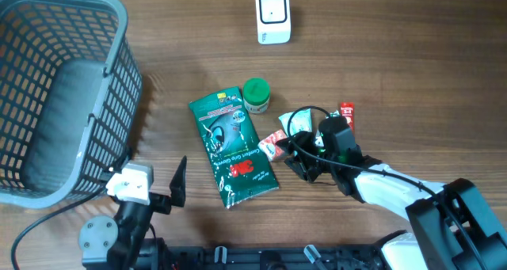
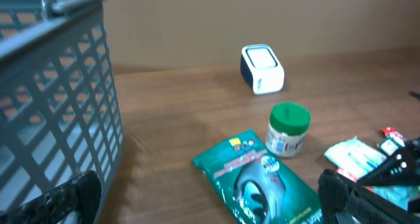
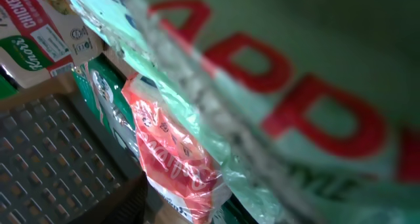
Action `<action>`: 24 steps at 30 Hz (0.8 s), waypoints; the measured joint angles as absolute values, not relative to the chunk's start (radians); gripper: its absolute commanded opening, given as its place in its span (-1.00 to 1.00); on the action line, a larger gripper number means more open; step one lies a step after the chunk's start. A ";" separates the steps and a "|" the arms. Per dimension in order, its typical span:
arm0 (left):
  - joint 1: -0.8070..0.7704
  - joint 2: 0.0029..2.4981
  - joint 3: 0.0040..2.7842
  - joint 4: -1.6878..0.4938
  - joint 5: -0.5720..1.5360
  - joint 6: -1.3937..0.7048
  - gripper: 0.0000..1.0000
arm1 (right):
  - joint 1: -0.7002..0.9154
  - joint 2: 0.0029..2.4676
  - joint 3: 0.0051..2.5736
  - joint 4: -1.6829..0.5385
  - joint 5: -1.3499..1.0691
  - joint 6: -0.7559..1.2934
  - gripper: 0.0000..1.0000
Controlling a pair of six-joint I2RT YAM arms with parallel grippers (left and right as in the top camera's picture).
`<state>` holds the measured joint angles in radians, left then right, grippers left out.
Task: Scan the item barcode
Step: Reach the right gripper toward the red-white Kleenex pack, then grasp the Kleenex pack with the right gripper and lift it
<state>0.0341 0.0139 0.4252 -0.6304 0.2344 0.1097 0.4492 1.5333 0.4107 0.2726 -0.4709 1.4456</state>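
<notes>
Wooden table, we log:
- Grey basket, upper left. Likely bin for scanned goods.
- White scanner, top centre, within both arms' reach.
- Green pouch, centre; green-lidded jar just above it.
- Red-white packets, right of centre, under right gripper. Jaws sit at them; clamped or not, we cannot tell.
- Left gripper, lower left, jaws wide apart, idle.

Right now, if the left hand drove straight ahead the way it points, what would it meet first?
Likely the white scanner, well ahead of the left hand; the green packet lies flat below that line. The green-lidded jar sits nearer, slightly right. Depth is uncertain.
</notes>
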 measured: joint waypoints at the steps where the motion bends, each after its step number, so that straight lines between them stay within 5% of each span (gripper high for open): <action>1: 0.034 0.014 0.425 -0.643 0.234 0.110 1.00 | 0.449 1.533 0.411 0.275 -0.469 1.451 0.22; 7: 0.034 0.014 0.425 -0.715 0.234 0.110 1.00 | 0.490 1.533 0.411 0.310 -0.397 1.470 0.27; 10: 0.034 0.014 0.425 -0.751 0.234 0.110 1.00 | 0.524 1.535 0.412 0.320 -0.329 1.469 -0.21; 14: 0.034 0.014 0.425 -0.775 0.234 0.110 1.00 | 0.528 1.547 0.411 0.316 -0.282 1.468 -0.43; 24: 0.034 0.014 0.425 -0.780 0.234 0.110 1.00 | 0.528 1.571 0.413 0.326 -0.341 1.323 -0.51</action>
<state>0.0341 0.0139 0.4252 -0.7795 0.2344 0.1097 0.5278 1.5711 0.4126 0.3260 -0.3408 1.3231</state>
